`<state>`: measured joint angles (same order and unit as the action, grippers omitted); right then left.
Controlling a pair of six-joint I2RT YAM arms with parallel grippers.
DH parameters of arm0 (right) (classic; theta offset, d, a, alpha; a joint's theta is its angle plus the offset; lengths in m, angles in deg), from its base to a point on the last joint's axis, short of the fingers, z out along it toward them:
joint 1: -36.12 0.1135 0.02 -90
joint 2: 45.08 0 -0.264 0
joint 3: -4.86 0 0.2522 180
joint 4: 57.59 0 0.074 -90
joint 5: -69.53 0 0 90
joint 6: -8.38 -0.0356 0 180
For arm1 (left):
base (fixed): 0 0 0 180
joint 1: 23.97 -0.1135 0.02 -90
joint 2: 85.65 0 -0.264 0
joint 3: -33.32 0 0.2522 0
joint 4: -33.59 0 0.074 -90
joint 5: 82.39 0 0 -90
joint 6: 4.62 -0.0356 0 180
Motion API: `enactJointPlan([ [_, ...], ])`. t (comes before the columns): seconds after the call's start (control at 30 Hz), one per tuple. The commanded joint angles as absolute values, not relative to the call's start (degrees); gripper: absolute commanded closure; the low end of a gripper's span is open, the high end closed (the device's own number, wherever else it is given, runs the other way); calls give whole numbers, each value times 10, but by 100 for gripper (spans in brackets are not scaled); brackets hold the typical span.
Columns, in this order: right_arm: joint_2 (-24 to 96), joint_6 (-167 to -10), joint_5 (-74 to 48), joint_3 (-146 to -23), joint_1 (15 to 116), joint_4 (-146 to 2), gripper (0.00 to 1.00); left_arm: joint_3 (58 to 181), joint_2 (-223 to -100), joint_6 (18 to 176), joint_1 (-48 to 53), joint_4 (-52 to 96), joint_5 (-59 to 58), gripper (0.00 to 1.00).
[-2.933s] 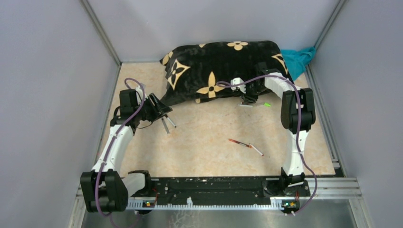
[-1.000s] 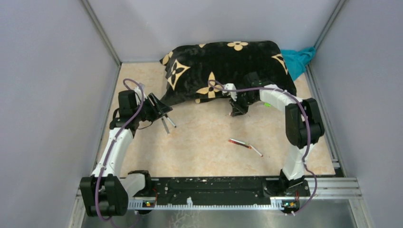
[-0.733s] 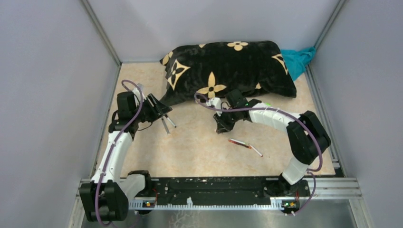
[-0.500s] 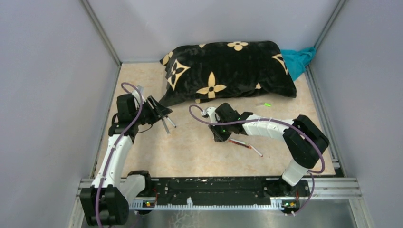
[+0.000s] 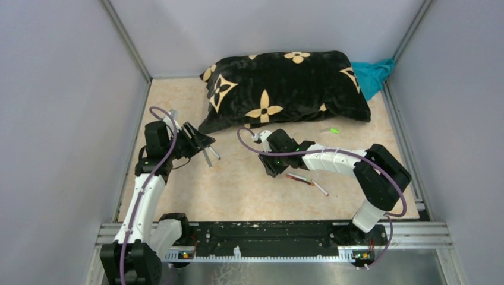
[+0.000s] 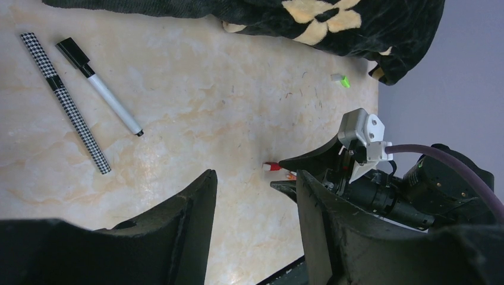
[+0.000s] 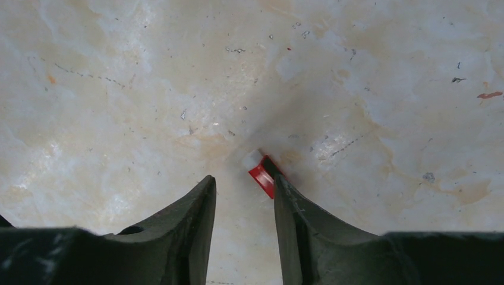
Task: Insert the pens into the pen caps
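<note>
Grasping step: my right gripper [image 7: 243,189] hangs narrowly open and empty, with the red pen [image 7: 263,176] end in its gap, nearer one finger; I judge it needs centring, then closing.

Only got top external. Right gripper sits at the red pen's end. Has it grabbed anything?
Observer: No. In the right wrist view the right gripper is open; the red pen end lies beside one fingertip, ungripped.
Operator: Left gripper?
Observer: The left gripper is open, with nothing between its fingers.
Operator: The two sticks near it?
Observer: A houndstooth-patterned pen and a white pen with a black end, lying side by side, apart.
</note>
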<state>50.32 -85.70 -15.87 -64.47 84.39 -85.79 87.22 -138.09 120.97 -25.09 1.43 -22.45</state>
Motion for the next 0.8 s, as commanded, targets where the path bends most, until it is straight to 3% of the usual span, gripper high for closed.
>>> enactJointPlan([
  [0.0, 479, -825, -138, -684, 849, -887, 55, 870, -1385, 1213, -254, 24, -230, 42],
  [0.1, 459, -738, -57, -716, 819, -966, 50, 876, -1391, 1210, -254, 22, -232, 42],
  [0.3, 411, -547, 122, -710, 724, -1121, 51, 868, -1396, 1217, -254, 42, -239, 42],
  [0.57, 368, -498, 63, -612, 700, -1098, 66, 863, -1411, 1224, -255, 65, -251, 42],
  [0.77, 397, -516, 30, -609, 700, -1080, 68, 867, -1416, 1223, -255, 66, -253, 42],
])
